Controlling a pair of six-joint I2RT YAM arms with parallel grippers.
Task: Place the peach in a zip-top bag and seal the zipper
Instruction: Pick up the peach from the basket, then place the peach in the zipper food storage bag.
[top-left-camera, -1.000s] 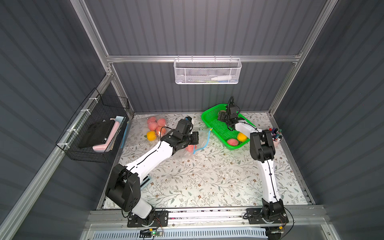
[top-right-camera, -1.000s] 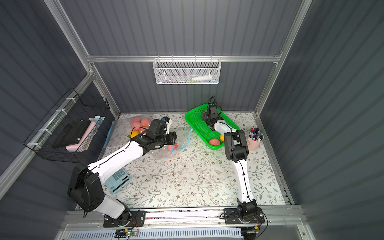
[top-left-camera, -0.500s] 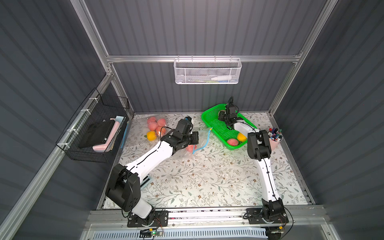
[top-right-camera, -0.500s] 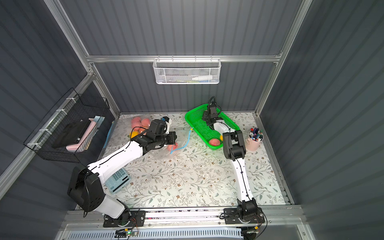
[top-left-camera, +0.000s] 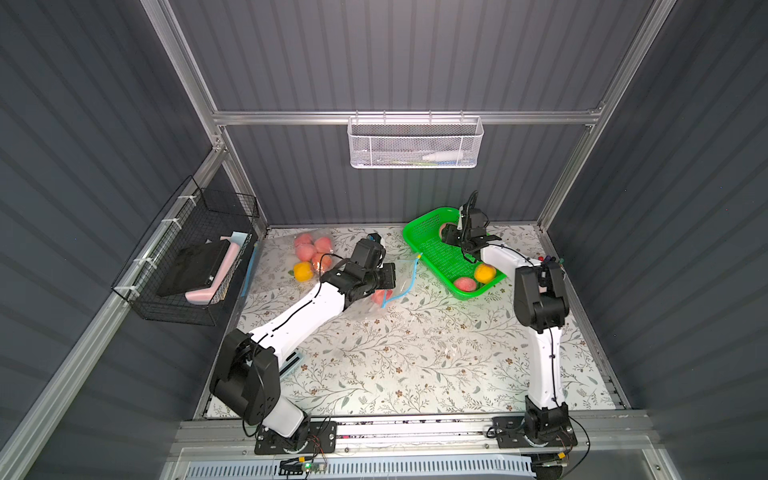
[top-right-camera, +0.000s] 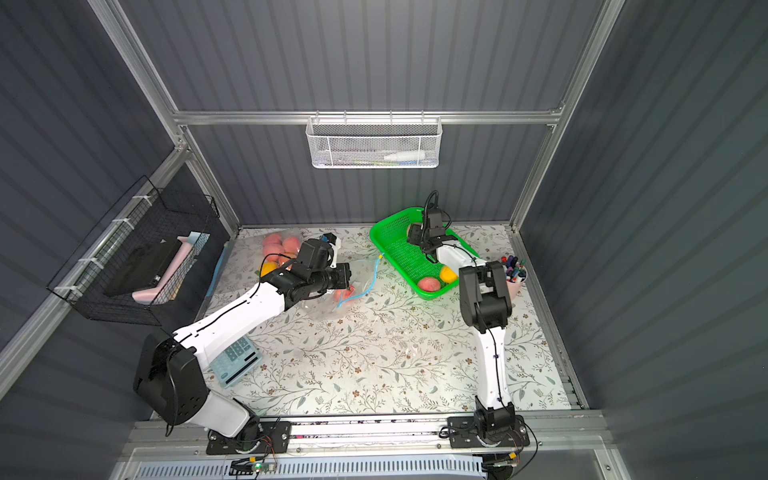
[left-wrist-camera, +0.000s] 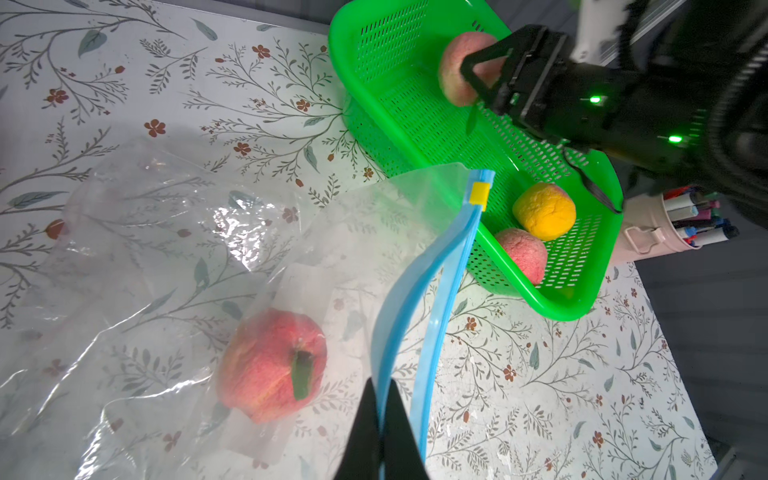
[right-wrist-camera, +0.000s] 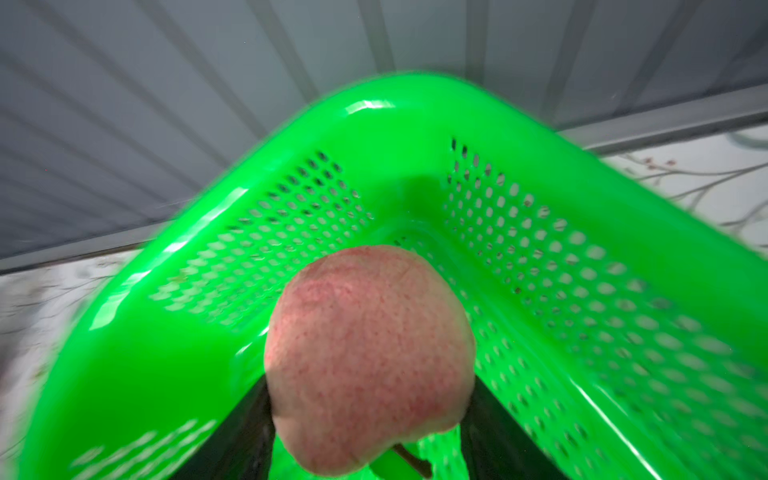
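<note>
Peach (right-wrist-camera: 365, 332) clamped in R hand (right-wrist-camera: 368, 424), stem toward wrist, L hand (left-wrist-camera: 380, 399) pinching bag zipper (left-wrist-camera: 432, 291)

The table (top-left-camera: 415, 353) has a white floral cover. Sitting on it: green perforated plastic basket (top-left-camera: 442, 257) upper right, clear zip-top bag with a blue zipper (top-left-camera: 365, 311) mid-frame, clear plastic bag of pink and yellow fruit (top-left-camera: 309, 253) upper left, pink cup of markers (top-right-camera: 514, 278) far right, and a pale blue calculator (top-right-camera: 235, 359) lower left.

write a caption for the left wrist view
Left claw pinches the zipper strip of a zip-top bag holding a red peach; right claw grips a pale peach in the green basket.
</note>
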